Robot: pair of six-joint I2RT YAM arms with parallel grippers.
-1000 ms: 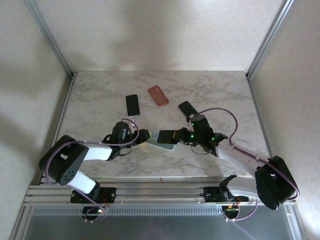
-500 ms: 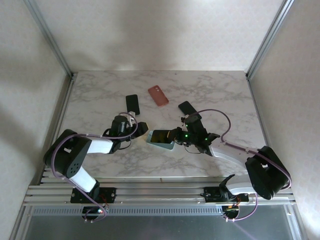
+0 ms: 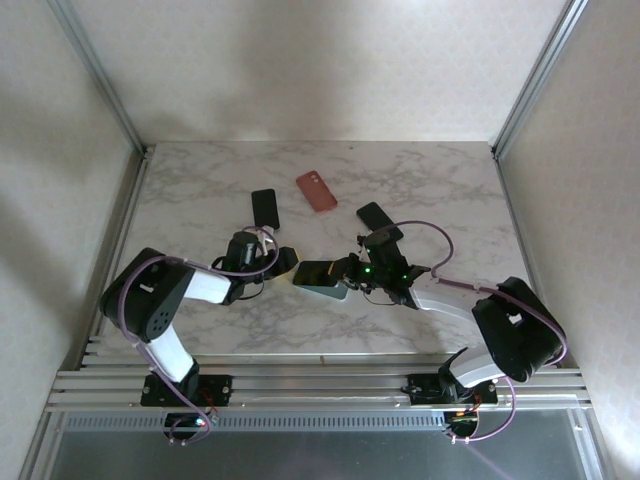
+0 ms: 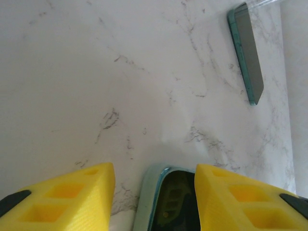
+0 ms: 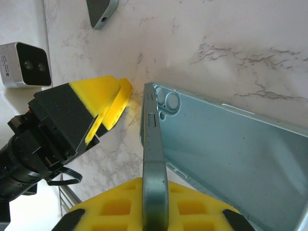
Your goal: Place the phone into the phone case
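Right gripper [image 5: 156,197] clamped shut on phone [image 5: 153,144], held on edge along one side of the pale blue case [image 5: 231,159], which lies flat on the marble table [image 4: 96,72], front centre. Left gripper [image 4: 154,173] has its jaws apart, just short of the case's end. Red case [image 3: 316,191] lies well behind.

A white marble table [image 3: 200,180] with grey veins fills the middle of the frame. Pale, faintly patterned walls [image 3: 320,60] rise behind and at both sides. Metal posts [image 3: 98,72] slant at upper left and upper right. A ribbed metal rail [image 3: 320,385] crosses the bottom. The light is soft and even.
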